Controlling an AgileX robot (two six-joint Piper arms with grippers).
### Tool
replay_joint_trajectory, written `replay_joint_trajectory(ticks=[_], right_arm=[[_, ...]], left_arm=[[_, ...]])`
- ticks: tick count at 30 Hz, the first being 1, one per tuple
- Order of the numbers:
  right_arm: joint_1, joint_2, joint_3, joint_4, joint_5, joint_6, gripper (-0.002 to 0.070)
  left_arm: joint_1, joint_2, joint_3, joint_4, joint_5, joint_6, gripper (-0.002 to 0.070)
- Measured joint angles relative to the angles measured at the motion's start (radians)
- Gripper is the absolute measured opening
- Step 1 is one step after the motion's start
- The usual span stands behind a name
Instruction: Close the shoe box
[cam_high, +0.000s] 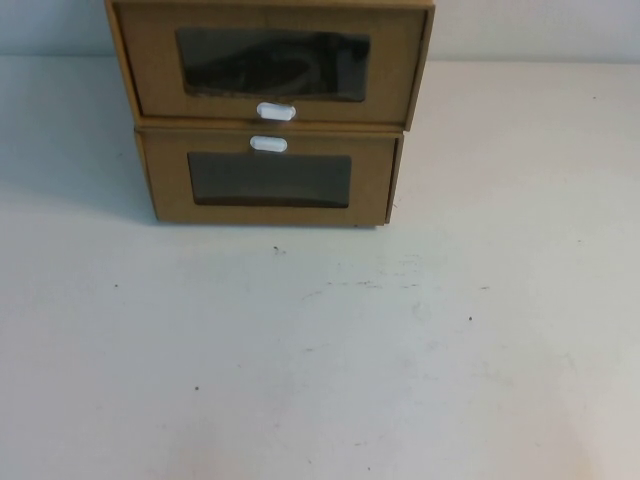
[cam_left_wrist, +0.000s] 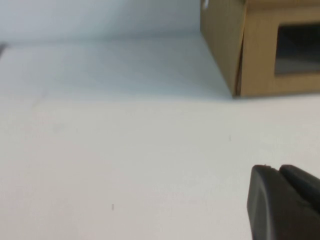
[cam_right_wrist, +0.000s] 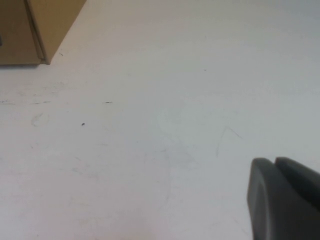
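Observation:
Two brown cardboard drawer boxes stand stacked at the far middle of the table. The upper one is the shoe box (cam_high: 150, 70); it has a wide clear window and a white pull tab (cam_high: 275, 111) just below that window. Its drawer front juts forward over the lower box (cam_high: 165, 180), whose white tab (cam_high: 268, 144) sits above its window. Neither arm shows in the high view. The left gripper (cam_left_wrist: 276, 168) hangs shut over bare table, short of the lower box's corner (cam_left_wrist: 257, 55). The right gripper (cam_right_wrist: 274, 160) is shut too, well away from the lower box's corner (cam_right_wrist: 52, 22).
The white table (cam_high: 320, 350) spreads wide in front of the boxes and to both sides, marked only by small specks and scuffs. A pale wall rises behind the stack.

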Motion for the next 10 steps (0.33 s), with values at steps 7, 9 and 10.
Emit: replay_joint_trajectory(ticks=[7,9,10], right_arm=[[0.0,-0.001,0.0,0.0,0.0,0.0,-0.0011],[0.0,-0.001,0.0,0.0,0.0,0.0,-0.0011],[0.0,-0.001,0.0,0.0,0.0,0.0,-0.0011]], left_arm=[[0.011,0.0,0.001,0.007,0.099,-0.008,-0.0005],[0.011,0.0,0.001,0.007,0.099,-0.008,-0.0005],[0.011,0.0,0.001,0.007,0.099,-0.008,-0.0005]])
